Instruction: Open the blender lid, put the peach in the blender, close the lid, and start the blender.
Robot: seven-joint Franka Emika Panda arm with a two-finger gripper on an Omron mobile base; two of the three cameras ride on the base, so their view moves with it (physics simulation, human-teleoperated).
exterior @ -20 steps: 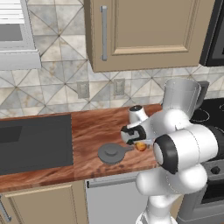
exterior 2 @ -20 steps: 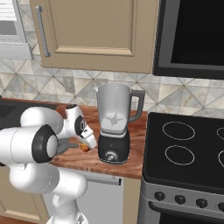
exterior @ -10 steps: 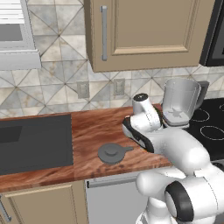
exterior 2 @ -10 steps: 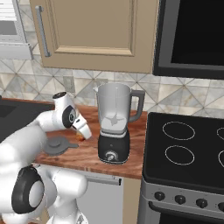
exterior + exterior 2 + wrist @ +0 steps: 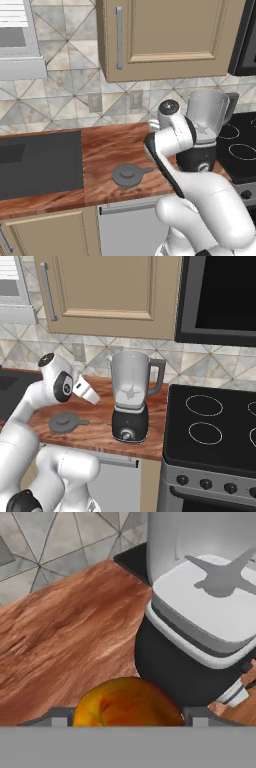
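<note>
The peach [image 5: 127, 704], orange-yellow with a red blush, sits between my gripper's [image 5: 127, 718] two grey fingertips, and the gripper is shut on it. In the right base view the gripper [image 5: 93, 396] hangs above the counter, just left of the blender [image 5: 130, 401], pointing at it. The blender's clear jar [image 5: 207, 111] stands open on its black base [image 5: 170, 667], with the blade showing through the jar's bottom. The blender lid [image 5: 128, 175], a dark grey disc with a knob, lies flat on the wooden counter left of the blender [image 5: 65, 422]. In the left base view my arm covers the peach.
A black stove top [image 5: 215, 426] adjoins the blender on its right. A dark sink panel [image 5: 40, 165] fills the counter's left end. Wall cabinets [image 5: 165, 35] and a dark microwave [image 5: 220, 296] hang overhead. Bare wood lies around the lid.
The gripper rose from the counter beside the lid with the peach in it and swung right toward the blender. The lid and the blender stayed put.
</note>
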